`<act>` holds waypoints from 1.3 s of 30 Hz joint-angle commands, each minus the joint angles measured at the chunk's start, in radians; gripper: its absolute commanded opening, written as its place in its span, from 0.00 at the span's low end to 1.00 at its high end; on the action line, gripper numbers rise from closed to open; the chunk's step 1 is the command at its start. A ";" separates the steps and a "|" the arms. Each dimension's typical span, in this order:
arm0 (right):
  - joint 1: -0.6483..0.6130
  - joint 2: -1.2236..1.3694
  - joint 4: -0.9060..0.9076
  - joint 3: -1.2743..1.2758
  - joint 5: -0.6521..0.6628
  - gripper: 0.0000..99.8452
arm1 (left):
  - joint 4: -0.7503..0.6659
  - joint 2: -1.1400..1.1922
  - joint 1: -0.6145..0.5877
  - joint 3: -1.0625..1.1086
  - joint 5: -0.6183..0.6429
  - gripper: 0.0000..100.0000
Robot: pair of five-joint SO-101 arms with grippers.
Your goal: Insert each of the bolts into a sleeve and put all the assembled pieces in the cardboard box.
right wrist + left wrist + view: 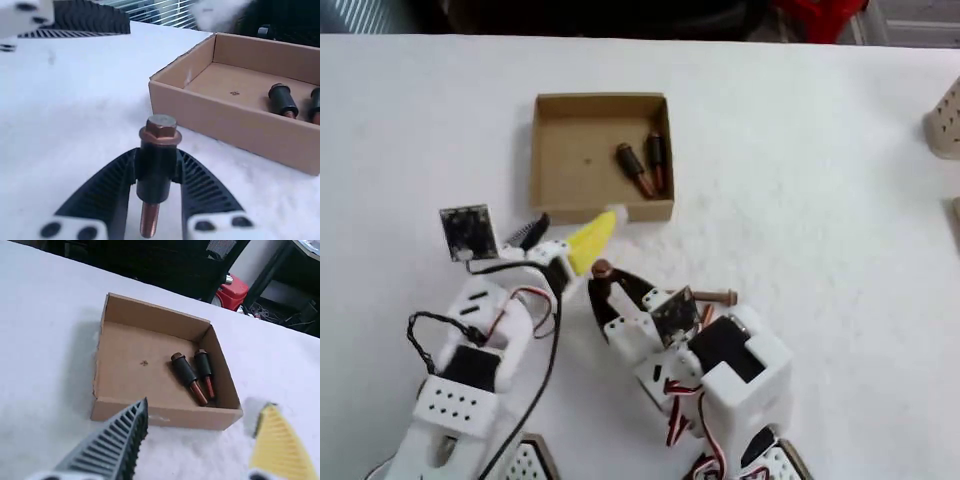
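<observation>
The cardboard box (552,150) lies open on the white table with two assembled bolt-and-sleeve pieces (642,165) at its right side; they lie side by side near one wall (192,372). My right gripper (605,282) is just in front of the box, shut on a black sleeve with a copper bolt through it (156,165), held upright with the bolt head on top. My left gripper (578,222) stands open at the box's front wall, with its grey finger (115,445) and yellow finger (277,445) wide apart and nothing between them. A loose bolt (715,296) lies beside the right arm.
A beige perforated block (945,120) stands at the table's right edge. The two arm bases (530,460) sit at the near edge. White table stretches to the left and right of the box. In the right wrist view the other arm's finger (75,20) hangs close by.
</observation>
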 commanded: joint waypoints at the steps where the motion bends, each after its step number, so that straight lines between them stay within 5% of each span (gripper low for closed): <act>1: 0.008 -0.016 -0.004 -0.005 0.006 0.02 | 0.000 -0.005 -0.045 -0.055 0.015 0.13; 3: 0.008 -0.016 -0.004 -0.005 0.006 0.02 | 0.002 -0.005 -0.062 -0.055 0.012 0.01; 7: 0.008 -0.016 -0.004 -0.005 0.006 0.02 | 0.035 -0.005 -0.091 -0.055 0.012 0.08; 23: 0.059 -0.260 0.145 0.091 0.014 0.02 | 0.598 -0.007 -0.140 -0.054 -0.247 0.04; 31: 0.120 -0.565 0.550 0.086 0.014 0.02 | 0.726 -0.005 -0.137 -0.037 -0.489 0.03; 39: 0.197 -0.952 1.139 0.023 0.014 0.02 | 0.500 -0.005 -0.133 0.098 -0.502 0.03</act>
